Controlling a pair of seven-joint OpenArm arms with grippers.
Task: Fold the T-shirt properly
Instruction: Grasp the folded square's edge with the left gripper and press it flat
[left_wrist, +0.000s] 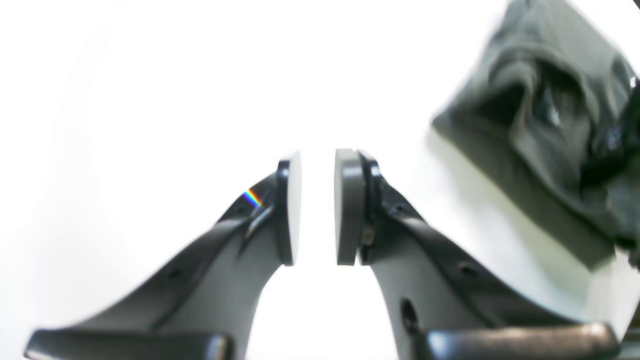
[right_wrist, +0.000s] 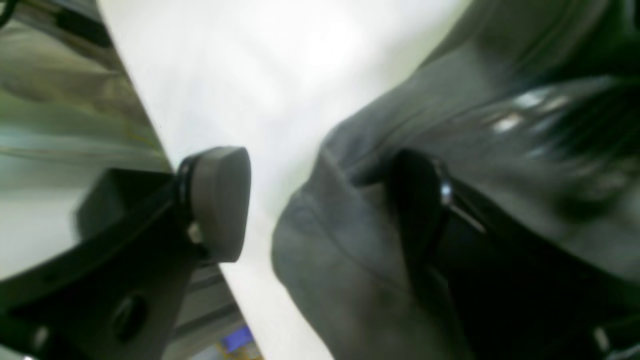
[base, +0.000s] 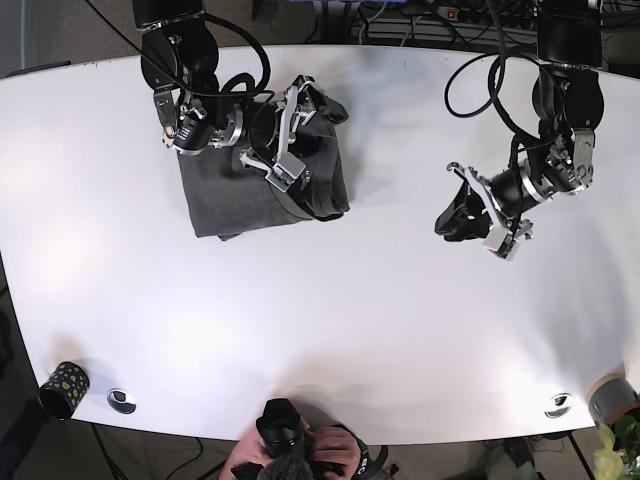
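Shirt (base: 262, 187): dark grey, bunched on the white table (base: 330, 320).
Right gripper (base: 285, 135): jaws spread wide over the shirt.
Left gripper (base: 478, 215): jaws slightly parted, holding nothing.

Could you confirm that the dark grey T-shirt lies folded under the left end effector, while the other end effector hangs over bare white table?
Not quite: the T-shirt lies under the right end effector, which is open over it. The left end effector is the one over bare white table, holding nothing. The base view shows this; the right wrist view shows the cloth between its pads.
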